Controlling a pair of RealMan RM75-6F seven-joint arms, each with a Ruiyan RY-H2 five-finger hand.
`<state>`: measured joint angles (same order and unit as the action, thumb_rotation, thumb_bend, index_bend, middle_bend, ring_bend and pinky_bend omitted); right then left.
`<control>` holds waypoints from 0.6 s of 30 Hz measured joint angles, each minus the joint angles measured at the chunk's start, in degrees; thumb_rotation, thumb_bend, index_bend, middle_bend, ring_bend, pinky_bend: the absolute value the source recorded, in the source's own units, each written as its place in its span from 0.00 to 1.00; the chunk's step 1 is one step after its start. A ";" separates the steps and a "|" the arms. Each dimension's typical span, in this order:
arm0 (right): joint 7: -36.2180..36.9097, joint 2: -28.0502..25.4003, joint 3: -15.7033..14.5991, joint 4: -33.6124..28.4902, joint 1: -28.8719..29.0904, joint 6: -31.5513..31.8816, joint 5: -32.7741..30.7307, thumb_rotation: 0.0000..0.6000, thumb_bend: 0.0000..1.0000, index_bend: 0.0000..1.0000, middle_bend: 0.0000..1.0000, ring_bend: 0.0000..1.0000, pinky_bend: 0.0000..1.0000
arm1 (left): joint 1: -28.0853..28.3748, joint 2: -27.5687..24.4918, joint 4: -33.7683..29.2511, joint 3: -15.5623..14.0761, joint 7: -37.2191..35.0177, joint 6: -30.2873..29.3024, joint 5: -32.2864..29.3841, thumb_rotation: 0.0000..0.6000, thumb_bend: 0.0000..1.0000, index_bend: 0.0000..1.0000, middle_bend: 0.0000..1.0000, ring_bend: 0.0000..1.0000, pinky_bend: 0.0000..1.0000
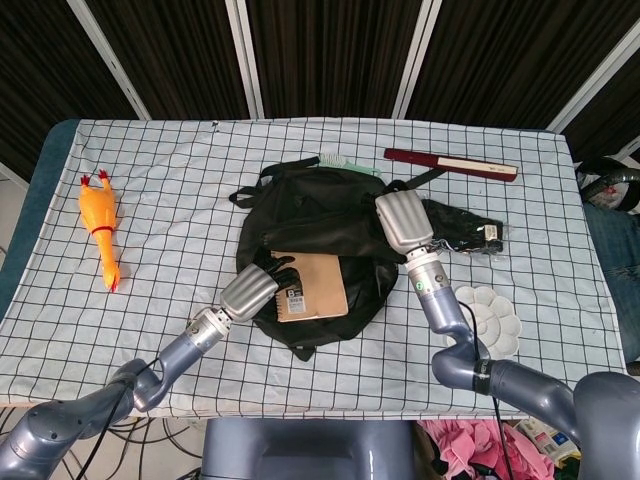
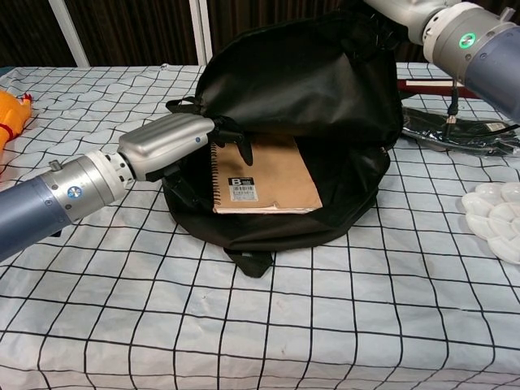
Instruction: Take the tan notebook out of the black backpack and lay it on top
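At backpack point(image 2: 309, 97) mouth, left hand point(image 2: 166, 145) fingers reach notebook point(image 2: 264, 175) spine edge; right hand point(image 1: 402, 222) grips flap. Loose pinch risks slippage.

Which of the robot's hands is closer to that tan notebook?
The left hand. Its fingers reach the spiral edge of the tan notebook. The right hand is up at the black backpack, holding its upper flap, apart from the notebook.
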<state>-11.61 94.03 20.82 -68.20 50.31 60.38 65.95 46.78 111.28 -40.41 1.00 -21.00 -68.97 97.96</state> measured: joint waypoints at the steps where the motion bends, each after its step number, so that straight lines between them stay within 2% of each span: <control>1: -0.02 -0.02 0.00 0.00 -0.03 0.12 0.01 1.00 0.52 0.68 0.60 0.48 0.28 | 0.12 0.21 0.28 0.06 -0.32 -0.33 -0.05 1.00 0.16 0.37 0.33 0.13 0.28; 18: -0.07 0.05 -0.69 0.67 -0.27 0.25 0.30 1.00 0.52 0.68 0.60 0.48 0.28 | 2.50 1.17 4.31 0.65 -0.79 -2.06 -0.81 1.00 0.20 0.39 0.34 0.15 0.29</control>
<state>-11.67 94.07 20.14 -67.53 50.04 60.64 66.25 49.28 112.45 -36.10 1.64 -21.79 -71.03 97.15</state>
